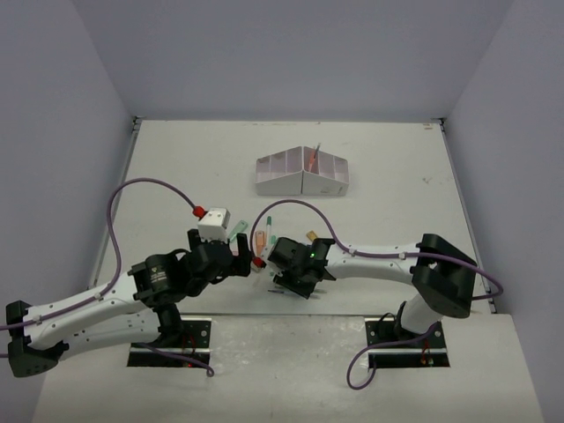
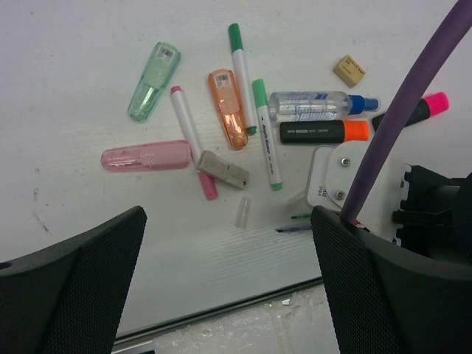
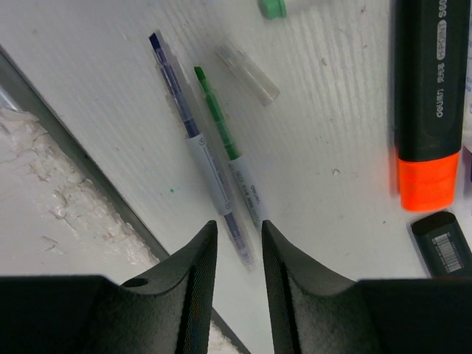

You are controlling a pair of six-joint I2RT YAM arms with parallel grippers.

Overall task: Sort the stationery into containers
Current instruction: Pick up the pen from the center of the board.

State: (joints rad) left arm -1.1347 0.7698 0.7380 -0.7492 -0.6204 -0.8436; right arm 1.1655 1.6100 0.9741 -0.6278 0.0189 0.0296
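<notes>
Green pen and blue pen lay side by side, long axes running into the right gripper, jaws narrow astride their near ends; grip unclear.

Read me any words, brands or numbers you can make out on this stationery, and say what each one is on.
black highlighter: white print along the barrel, perhaps "deli" and "S60…"; the rest is too blurred to read.
green pen: tiny grey print on its white barrel, too small to read.
clear bottle: blue print, unreadable.
green case and orange case: barcode stickers only, digits too small.
</notes>
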